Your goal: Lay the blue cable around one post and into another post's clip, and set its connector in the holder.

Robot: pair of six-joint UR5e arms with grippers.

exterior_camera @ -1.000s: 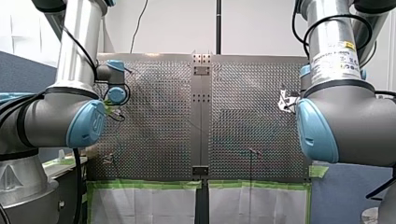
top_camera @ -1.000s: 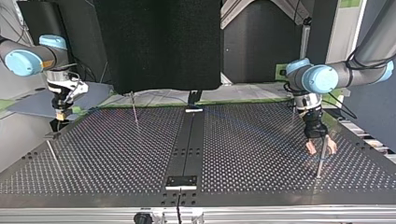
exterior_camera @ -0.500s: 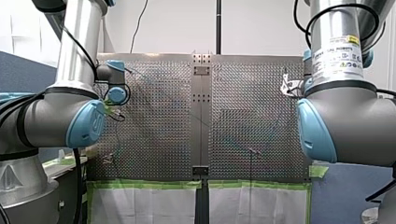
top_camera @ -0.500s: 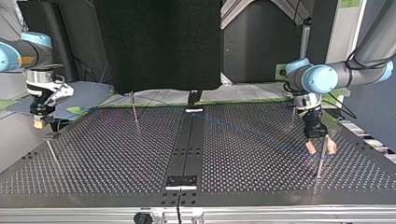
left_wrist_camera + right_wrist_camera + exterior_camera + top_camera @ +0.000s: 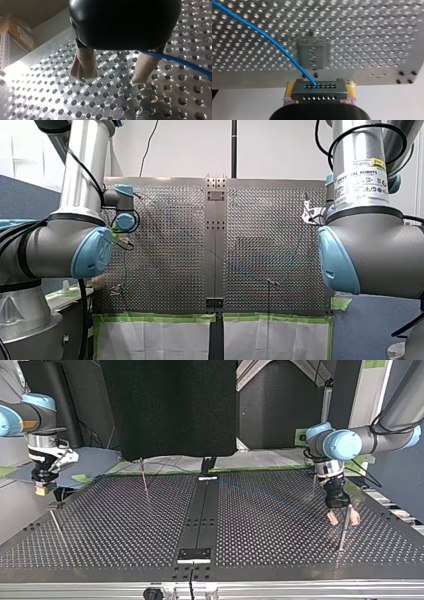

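Connector (image 5: 320,91) between 2 pads (image 5: 289,89), seemingly clamped.

The perforated silver metal table (image 5: 367,32) looks brushed and shiny, glinting round each hole. The thin blue cable (image 5: 262,32) has a smooth plastic jacket. The dark grey rectangular connector (image 5: 320,92) is matt. On my left gripper (image 5: 111,78) the beige pads (image 5: 85,63) look dull and cloth-like.

White wall (image 5: 190,150) behind perforated metal desk (image 5: 170,250). Dark pole (image 5: 233,147) rises past desk's far edge, thin black cord (image 5: 148,145) hangs nearby. Green tape (image 5: 160,317) along near edge, white sheets (image 5: 150,340) below. Opposite side: large black panel (image 5: 170,405), grey partitions (image 5: 280,415). Cardboard box (image 5: 21,32) beyond one desk edge.
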